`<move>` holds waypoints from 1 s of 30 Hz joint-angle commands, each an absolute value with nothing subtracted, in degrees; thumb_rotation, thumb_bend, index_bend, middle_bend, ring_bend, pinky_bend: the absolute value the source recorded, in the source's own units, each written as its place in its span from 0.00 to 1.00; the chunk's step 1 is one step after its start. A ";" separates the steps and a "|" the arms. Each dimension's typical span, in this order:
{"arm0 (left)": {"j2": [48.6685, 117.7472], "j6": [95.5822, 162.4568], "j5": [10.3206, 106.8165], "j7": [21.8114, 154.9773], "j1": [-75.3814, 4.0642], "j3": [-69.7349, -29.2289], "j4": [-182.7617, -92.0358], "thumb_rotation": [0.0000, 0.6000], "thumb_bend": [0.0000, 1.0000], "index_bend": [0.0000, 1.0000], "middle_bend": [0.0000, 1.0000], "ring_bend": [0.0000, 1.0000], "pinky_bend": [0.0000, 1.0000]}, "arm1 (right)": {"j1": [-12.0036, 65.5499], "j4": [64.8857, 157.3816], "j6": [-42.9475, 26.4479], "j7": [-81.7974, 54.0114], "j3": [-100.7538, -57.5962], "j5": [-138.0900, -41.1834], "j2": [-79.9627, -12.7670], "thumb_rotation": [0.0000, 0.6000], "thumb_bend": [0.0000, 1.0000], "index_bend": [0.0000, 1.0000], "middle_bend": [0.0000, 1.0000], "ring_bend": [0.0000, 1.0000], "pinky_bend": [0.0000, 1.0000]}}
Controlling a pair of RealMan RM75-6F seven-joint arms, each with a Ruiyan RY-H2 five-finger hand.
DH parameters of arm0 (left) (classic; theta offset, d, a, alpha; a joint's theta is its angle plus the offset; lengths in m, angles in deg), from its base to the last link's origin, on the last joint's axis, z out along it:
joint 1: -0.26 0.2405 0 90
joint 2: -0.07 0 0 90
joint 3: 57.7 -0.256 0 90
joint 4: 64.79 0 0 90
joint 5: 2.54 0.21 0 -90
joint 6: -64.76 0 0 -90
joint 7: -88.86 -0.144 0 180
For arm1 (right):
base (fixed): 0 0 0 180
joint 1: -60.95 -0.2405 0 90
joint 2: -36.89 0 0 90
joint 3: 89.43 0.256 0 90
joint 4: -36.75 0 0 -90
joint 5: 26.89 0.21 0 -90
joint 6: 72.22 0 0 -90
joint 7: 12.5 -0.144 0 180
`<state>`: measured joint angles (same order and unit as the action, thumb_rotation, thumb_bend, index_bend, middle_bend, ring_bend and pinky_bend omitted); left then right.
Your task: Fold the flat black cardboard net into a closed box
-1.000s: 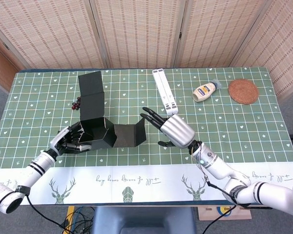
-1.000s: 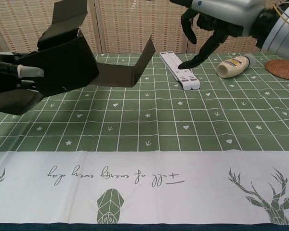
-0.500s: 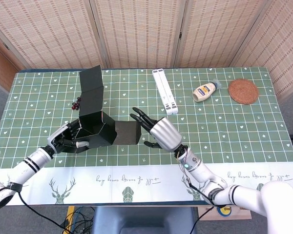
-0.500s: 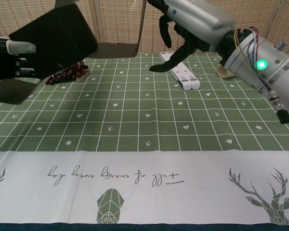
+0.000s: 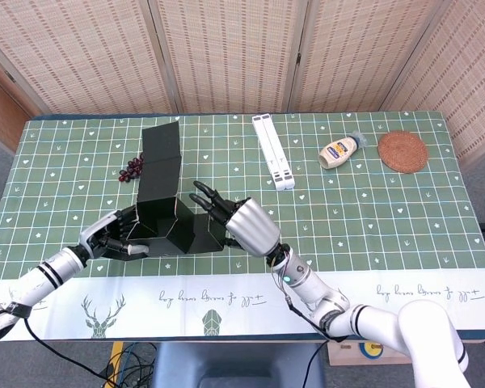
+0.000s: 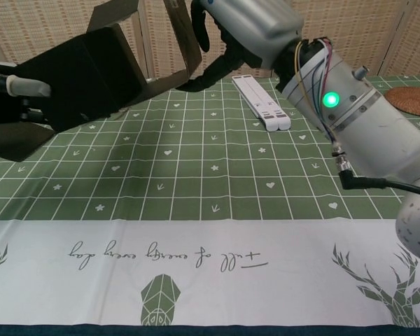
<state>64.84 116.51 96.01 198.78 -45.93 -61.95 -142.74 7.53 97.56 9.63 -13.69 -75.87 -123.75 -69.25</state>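
Observation:
The black cardboard net (image 5: pixel 168 212) is partly folded into an open box shape, and its long rear panel (image 5: pixel 160 158) rises toward the back. My left hand (image 5: pixel 115 235) grips the box's left side from below. My right hand (image 5: pixel 241 224), its fingers spread, touches the right-hand panel, which still sticks out from the box body, and holds nothing. The chest view has the box (image 6: pixel 84 73) lifted at upper left, with the left hand (image 6: pixel 10 87) at the frame edge. There the right hand (image 6: pixel 248 24) pushes the side panel (image 6: pixel 180 38) from the right.
A white folding stand (image 5: pixel 273 151) lies behind the right hand. A mayonnaise bottle (image 5: pixel 339 151) and a brown woven coaster (image 5: pixel 402 151) are at the back right. Dark grapes (image 5: pixel 132 167) lie just left of the rear panel. A green patterned cloth (image 5: pixel 372 218) covers the table.
My right hand has moved left and reached the right-hand panel, which still sticks out from the box body. The box has tilted and shifted slightly right, still in the left hand's grip.

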 commanded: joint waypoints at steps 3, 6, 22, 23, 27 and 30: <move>65.44 116.71 95.96 195.86 -46.44 -63.02 -141.98 1.00 0.12 0.22 0.22 0.38 0.49 | 6.17 99.23 8.09 -11.66 -75.71 -124.43 -68.21 1.00 0.08 0.00 0.00 0.66 1.00; 65.67 116.52 95.57 192.80 -46.60 -63.36 -141.58 1.00 0.12 0.22 0.22 0.39 0.49 | 5.39 100.52 6.69 -10.43 -75.99 -124.84 -67.28 1.00 0.08 0.00 0.01 0.66 1.00; 69.64 113.86 90.38 173.41 -46.13 -62.79 -141.99 1.00 0.12 0.23 0.22 0.38 0.50 | 2.80 102.32 -0.87 -5.10 -79.00 -125.51 -66.46 1.00 0.08 0.00 0.06 0.66 1.00; 70.03 113.59 89.85 171.76 -46.02 -62.66 -142.08 1.00 0.12 0.23 0.22 0.38 0.50 | 2.62 102.04 -1.34 -4.92 -79.35 -125.66 -66.61 1.00 0.08 0.00 0.07 0.67 1.00; 71.58 112.62 88.32 166.15 -45.72 -62.28 -142.06 1.00 0.12 0.23 0.22 0.38 0.50 | 2.14 100.93 -2.66 -4.60 -80.28 -125.92 -67.43 1.00 0.11 0.00 0.10 0.68 1.00; 72.77 111.95 87.51 161.45 -45.54 -62.12 -141.86 1.00 0.12 0.23 0.22 0.38 0.50 | 1.84 99.82 -3.33 -4.47 -80.81 -126.13 -68.02 1.00 0.16 0.00 0.12 0.68 1.00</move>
